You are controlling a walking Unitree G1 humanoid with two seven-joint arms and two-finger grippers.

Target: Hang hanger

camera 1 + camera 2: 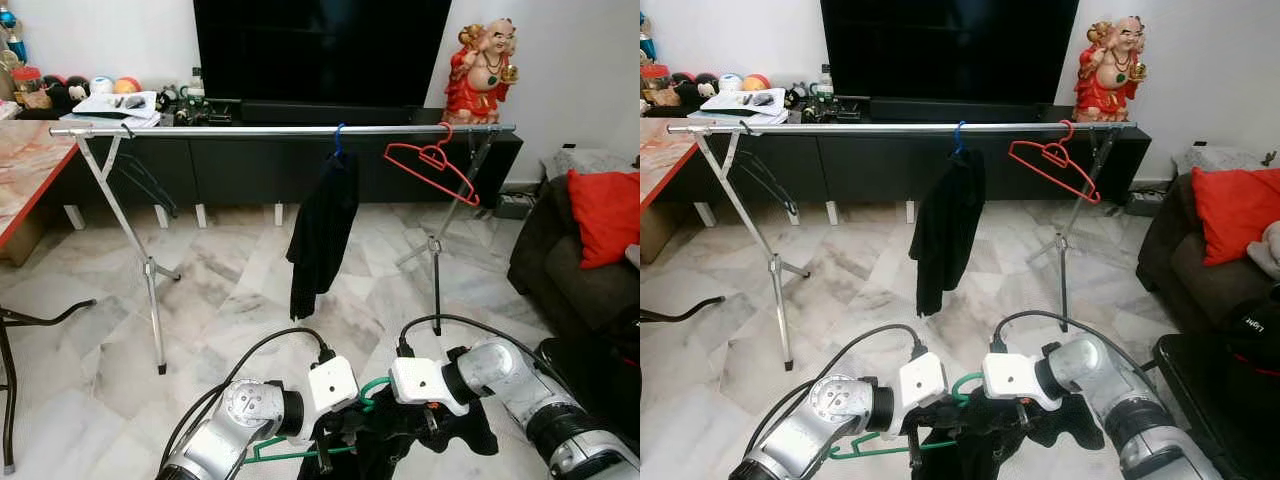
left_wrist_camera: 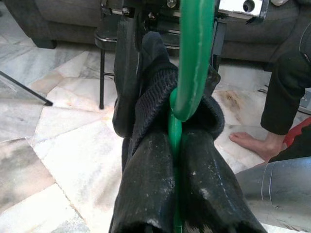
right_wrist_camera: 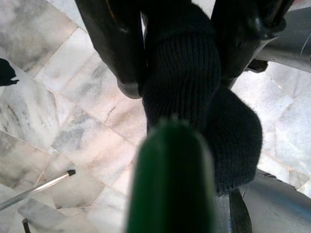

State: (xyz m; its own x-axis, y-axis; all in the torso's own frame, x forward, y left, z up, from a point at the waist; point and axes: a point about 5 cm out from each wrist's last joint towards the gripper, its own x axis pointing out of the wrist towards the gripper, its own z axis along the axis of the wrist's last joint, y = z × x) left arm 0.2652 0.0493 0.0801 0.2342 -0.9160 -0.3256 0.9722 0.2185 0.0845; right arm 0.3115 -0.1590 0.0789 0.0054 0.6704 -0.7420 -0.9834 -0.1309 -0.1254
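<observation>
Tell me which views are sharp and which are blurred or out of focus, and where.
Left eye view: evenly lit and sharp, the drying rack and red hanger crisp. Left wrist view: the green hanger and black garment in focus, a light sheen on the hook. Right wrist view: the green hanger's near end a soft blur, the knit garment behind it sharper.

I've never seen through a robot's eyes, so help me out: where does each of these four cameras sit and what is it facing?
Left eye: head, looking down past both arms at the clothes rail.
Right eye: beside it, same scene.
Left wrist: along the left gripper shut on the green hanger.
Right wrist: along the right gripper pinching the black garment.
Both wrists share hanger and garment.
</observation>
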